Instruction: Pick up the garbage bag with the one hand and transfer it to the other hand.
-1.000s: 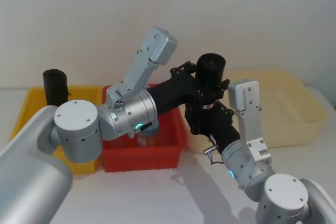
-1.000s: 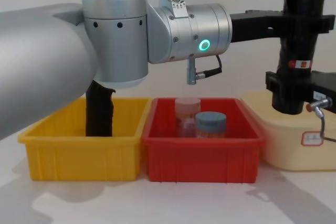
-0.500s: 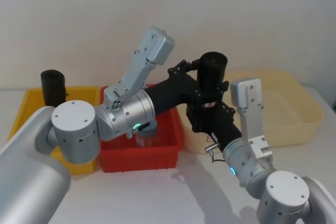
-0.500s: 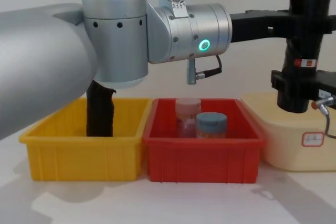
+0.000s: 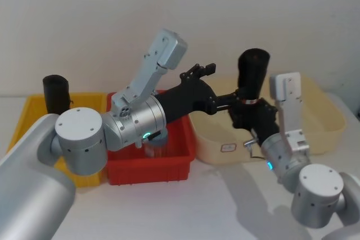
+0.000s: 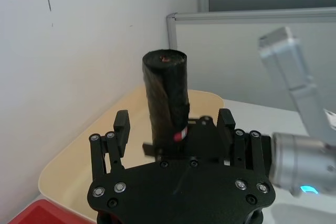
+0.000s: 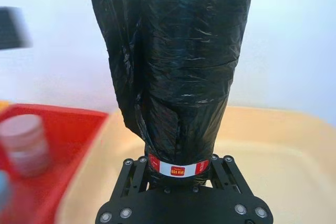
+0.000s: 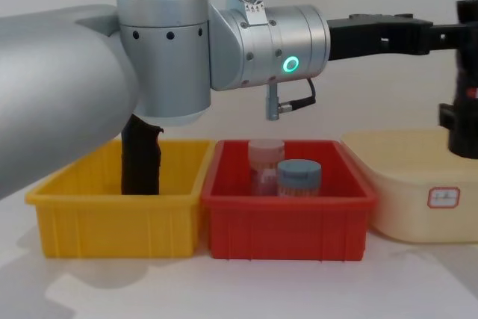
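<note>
The garbage bag (image 5: 252, 73), a tall black roll with a red-and-white band (image 7: 178, 169), stands upright in my right gripper (image 5: 251, 115), which is shut on its lower end above the cream tub. This is the blue-ringed arm. In the right wrist view the bag (image 7: 173, 72) rises straight out of that gripper (image 7: 177, 178). My left gripper (image 5: 216, 86), on the green-ringed arm, is open just left of the bag and apart from it. Its fingers (image 6: 122, 125) stand spread, with the bag (image 6: 165, 90) beyond them. At the chest view's right edge are the bag (image 8: 469, 13) and left gripper (image 8: 418, 35).
A yellow bin (image 8: 75, 218) at the left holds a wrinkled black roll (image 8: 142, 160). The red bin (image 8: 287, 225) in the middle holds two lidded jars (image 8: 299, 177). The cream tub (image 5: 315, 125) is at the right, under the bag. My left arm spans above the red bin.
The left gripper has opened and let go of the bag. The right gripper has carried the bag to the right, away from the left fingers and over the cream tub.
</note>
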Tool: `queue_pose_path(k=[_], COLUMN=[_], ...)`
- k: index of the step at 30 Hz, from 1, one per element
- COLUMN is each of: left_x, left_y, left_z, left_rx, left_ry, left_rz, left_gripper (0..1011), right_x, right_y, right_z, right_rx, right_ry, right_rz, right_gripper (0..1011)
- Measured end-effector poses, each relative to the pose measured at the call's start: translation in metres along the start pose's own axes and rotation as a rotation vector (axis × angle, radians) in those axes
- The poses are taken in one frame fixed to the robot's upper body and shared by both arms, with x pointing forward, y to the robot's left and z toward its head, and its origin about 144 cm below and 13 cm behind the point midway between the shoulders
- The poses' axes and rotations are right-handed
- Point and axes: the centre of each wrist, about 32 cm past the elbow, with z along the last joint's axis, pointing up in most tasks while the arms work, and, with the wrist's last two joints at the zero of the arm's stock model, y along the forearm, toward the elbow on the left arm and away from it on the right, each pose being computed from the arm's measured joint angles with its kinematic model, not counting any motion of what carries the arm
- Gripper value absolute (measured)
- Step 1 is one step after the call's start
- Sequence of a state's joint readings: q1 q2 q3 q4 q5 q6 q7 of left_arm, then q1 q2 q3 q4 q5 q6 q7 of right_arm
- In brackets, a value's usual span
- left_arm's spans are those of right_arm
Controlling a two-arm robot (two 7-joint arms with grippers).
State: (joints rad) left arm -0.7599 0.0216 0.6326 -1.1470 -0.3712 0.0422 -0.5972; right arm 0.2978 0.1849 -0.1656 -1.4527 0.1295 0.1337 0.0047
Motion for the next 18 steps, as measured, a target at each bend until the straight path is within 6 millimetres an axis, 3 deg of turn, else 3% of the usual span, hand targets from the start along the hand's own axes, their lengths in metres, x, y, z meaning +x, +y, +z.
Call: queue_pose_path(k=[10,18], left_x=[0.000,0.000], left_y=[0.000,0.000], left_z=[0.000,0.000], left_rx=[0.000,0.001], left_ry=[0.000,0.000], left_rz=[0.000,0.001], left_gripper=[1001,1001], right_x=[0.038,0.059], right_y=[0.018,0.025], right_z=[-0.001,0.003], right_rx=[-0.026,-0.035], right_ry=[-0.025,-0.046], right_rz=[-0.119,-0.168], right_gripper=[469,718])
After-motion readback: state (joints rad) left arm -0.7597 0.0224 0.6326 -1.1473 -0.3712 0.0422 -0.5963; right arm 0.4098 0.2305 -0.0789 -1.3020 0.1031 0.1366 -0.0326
